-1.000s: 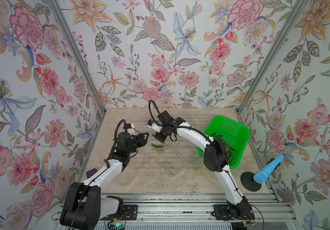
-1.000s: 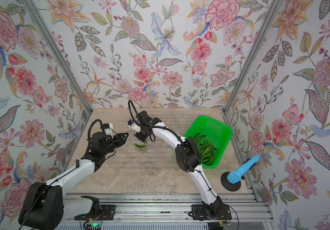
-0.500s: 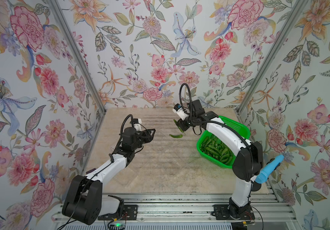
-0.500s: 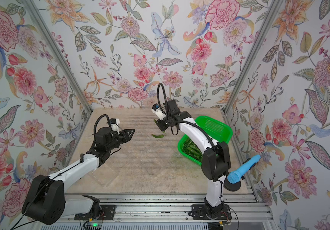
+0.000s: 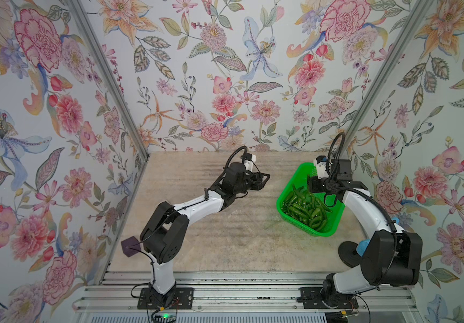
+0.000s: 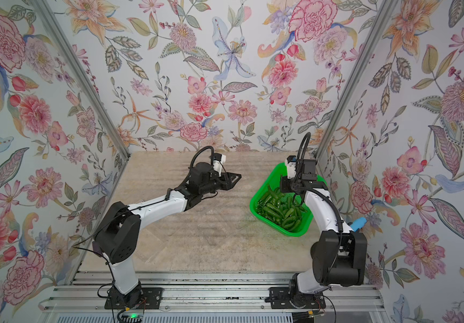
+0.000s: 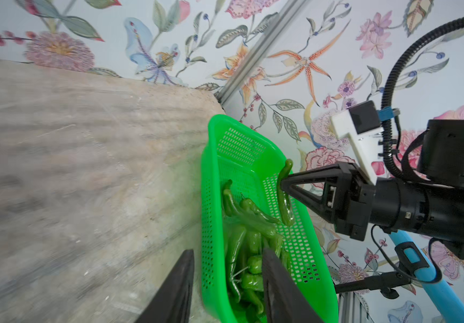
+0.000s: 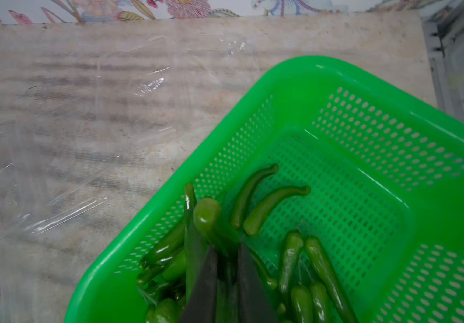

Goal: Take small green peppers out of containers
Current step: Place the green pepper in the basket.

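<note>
Your right arm's fingers [image 7: 291, 183] are pinching one slim, glossy dark-green chili pepper [image 7: 285, 204] partway along its length. It hangs over the large bright green perforated plastic basket [image 5: 320, 233], above the heap of peppers [image 5: 306, 209] lying inside. Your left arm's fingers [image 7: 174, 293] stand partly spread with nothing between them, above the middle of the pale stone-look counter [image 5: 197, 179]. The containers barely show: only glints of clear thin plastic [image 8: 57, 215] on the counter beside the basket.

Watch the drop. The pepper hangs near the basket's wall, so releasing here could bounce it off the rim onto the counter. Its glossy skin may also slip early. Plastic that faint is easily crushed or shoved on your next reach.
</note>
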Available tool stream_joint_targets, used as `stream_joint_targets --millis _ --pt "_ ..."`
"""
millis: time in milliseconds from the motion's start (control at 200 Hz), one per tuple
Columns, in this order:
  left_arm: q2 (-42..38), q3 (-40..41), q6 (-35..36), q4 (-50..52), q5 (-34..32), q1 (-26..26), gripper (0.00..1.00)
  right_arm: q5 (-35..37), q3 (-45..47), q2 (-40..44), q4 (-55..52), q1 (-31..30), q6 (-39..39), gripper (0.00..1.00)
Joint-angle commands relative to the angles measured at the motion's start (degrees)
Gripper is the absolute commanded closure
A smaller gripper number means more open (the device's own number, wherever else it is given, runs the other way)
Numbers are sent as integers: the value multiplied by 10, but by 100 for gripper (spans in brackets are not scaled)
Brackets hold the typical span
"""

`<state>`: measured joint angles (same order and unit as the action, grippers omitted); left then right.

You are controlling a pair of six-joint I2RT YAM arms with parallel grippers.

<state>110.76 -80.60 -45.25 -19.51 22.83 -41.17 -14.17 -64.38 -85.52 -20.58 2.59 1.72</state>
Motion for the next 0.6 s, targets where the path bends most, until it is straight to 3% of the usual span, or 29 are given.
stream_joint_targets --millis 0,80,165,220,270,355,475,535,590 --pt "55 -78 37 40 21 -29 57 -16 27 7 59 18 -38 92" --pt "85 -118 42 52 30 -40 57 -29 48 -4 69 33 -47 90" --pt "96 -128 46 59 27 -43 57 -29 64 -4 75 32 -46 79" --pt "91 -124 56 71 12 -43 57 -26 70 0 76 30 -47 55" --pt "81 -114 70 83 0 -42 57 -27 77 10 76 30 -44 46" --pt "50 -79 88 88 -30 -38 57 -31 88 35 77 25 -37 32" --pt "-13 -10 115 93 -84 -23 56 -35 98 75 81 8 -27 23" --pt "-54 32 126 96 -114 -8 56 -37 107 97 91 -5 -23 1" --pt "-98 76 140 93 -146 8 56 -33 119 117 106 -22 -20 0"
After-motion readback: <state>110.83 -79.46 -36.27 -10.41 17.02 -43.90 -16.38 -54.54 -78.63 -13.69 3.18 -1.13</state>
